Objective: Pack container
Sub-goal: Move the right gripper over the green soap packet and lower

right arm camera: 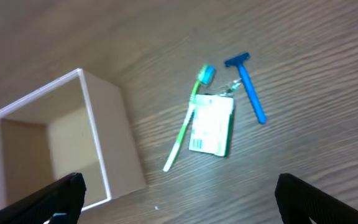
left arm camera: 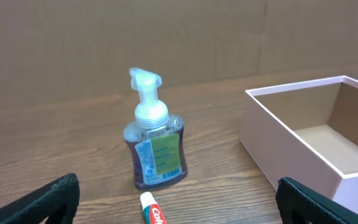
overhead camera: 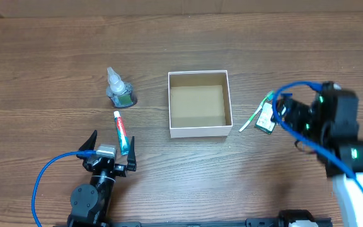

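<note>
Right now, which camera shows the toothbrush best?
The right wrist view: the green toothbrush lies whole and close, just right of the container. Overhead shows the toothbrush only as a thin, small sliver by the box. The left wrist view misses it entirely.

toothpaste tube [left arm camera: 153, 211]: "Col…" white on red, cut off | soap bottle [left arm camera: 155, 152] label: unreadable

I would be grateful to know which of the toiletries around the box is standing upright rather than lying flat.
The soap pump bottle, left of the box; the toothpaste, toothbrush, razor and packet all lie flat.
</note>
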Controlling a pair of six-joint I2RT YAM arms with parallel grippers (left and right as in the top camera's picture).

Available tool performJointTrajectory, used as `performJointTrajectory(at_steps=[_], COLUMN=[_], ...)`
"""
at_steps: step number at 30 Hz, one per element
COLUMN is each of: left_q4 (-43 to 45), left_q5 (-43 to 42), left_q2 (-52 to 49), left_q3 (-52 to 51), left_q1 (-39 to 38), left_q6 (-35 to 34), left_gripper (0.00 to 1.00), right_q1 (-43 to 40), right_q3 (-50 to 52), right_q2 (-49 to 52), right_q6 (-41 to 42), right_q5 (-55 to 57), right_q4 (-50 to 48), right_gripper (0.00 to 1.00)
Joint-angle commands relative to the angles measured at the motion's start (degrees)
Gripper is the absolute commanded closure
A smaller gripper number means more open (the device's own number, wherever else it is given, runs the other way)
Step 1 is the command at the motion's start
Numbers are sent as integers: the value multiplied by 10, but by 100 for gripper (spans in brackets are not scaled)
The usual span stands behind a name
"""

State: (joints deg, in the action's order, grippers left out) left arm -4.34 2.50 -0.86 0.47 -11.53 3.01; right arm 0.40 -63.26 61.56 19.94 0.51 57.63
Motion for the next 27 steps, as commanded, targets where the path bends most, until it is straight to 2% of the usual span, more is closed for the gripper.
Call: performJointTrajectory(at_steps=[1,5,16,27], left_q4=[2,2,2,2], left_q5=[-6,-6,-6,-6], left_q2=[6,6,6,6], left_q3=[-2,-2,-2,-2], left_q1=[3,3,3,3], left_q6=[7,7,7,7], left_gripper=[0,0,0,0], right_q1=[-2,-2,-2,-2], right_q3=[-27,-27,-27,12], right_q2=[72,145,274,312], right_q6=[-22,-22,57,55], right_q5=[7,-47,21,53], right_q4=[-7,-3,-41,-108], right_gripper=[0,0,2,6])
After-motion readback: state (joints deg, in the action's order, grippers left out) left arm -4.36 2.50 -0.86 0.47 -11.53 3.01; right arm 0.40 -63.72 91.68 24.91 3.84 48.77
